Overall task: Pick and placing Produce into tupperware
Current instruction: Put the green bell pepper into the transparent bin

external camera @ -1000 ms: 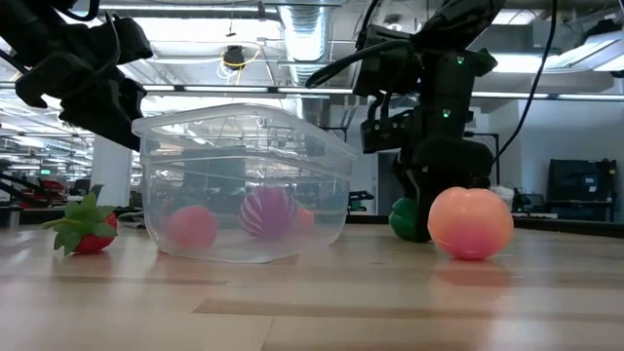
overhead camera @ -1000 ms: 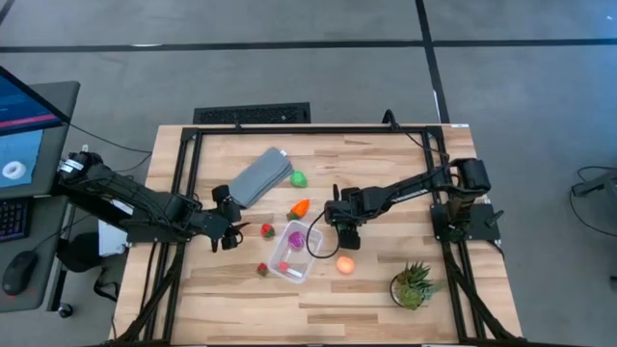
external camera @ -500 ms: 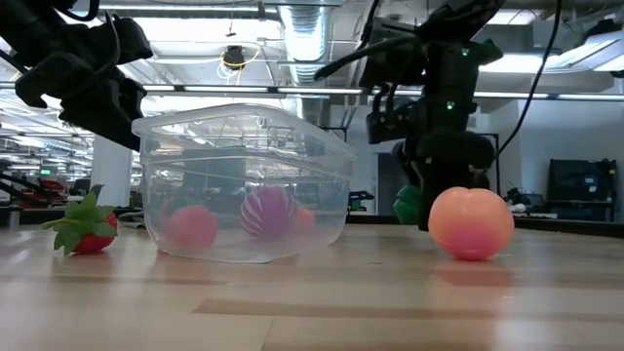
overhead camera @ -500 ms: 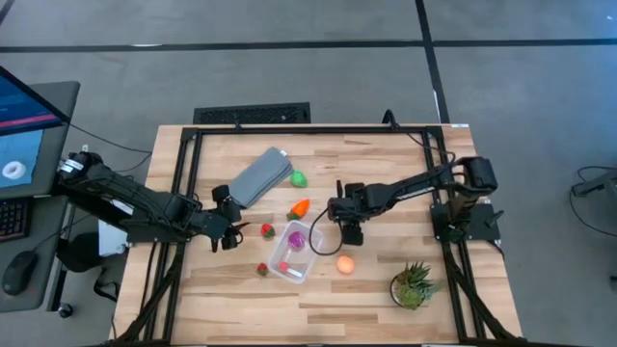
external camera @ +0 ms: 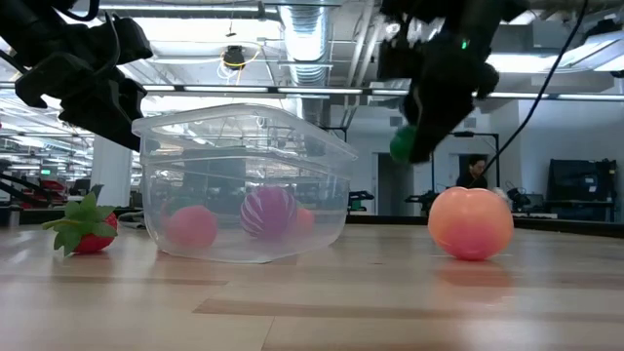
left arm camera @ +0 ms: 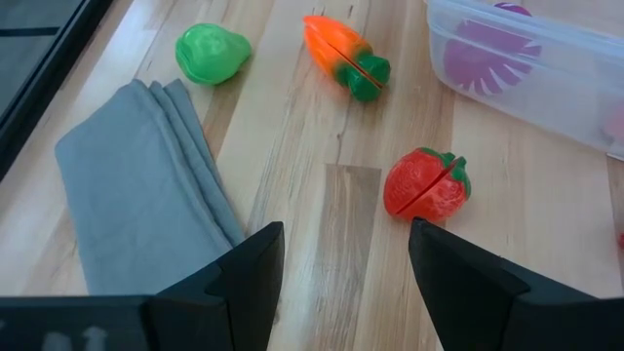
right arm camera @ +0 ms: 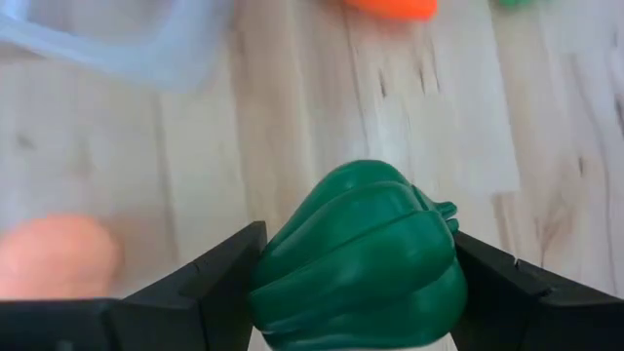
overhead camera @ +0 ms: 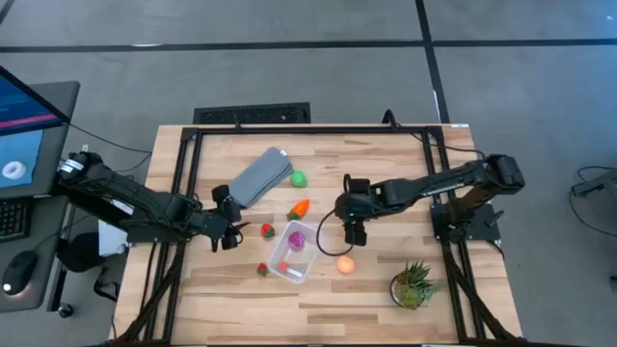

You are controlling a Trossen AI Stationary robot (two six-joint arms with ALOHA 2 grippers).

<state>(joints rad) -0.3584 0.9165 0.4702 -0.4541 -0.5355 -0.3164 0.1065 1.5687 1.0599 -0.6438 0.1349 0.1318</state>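
Right beside the tupperware (overhead camera: 292, 254), bare tabletop (overhead camera: 386, 154) lies open — the right gripper (overhead camera: 353, 231), raised, clamps a dark green pepper (right arm camera: 359, 258); left gripper (left arm camera: 341, 283) parted.

Two dark, cable-trailing jointed arms

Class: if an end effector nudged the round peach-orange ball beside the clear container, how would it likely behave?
The round peach-orange toy ball would probably roll: it rests on a small patch of the flat wooden table. Its smooth, glossy skin suggests it might slip between pads. It looks like light plastic, so a gentle push may move it.
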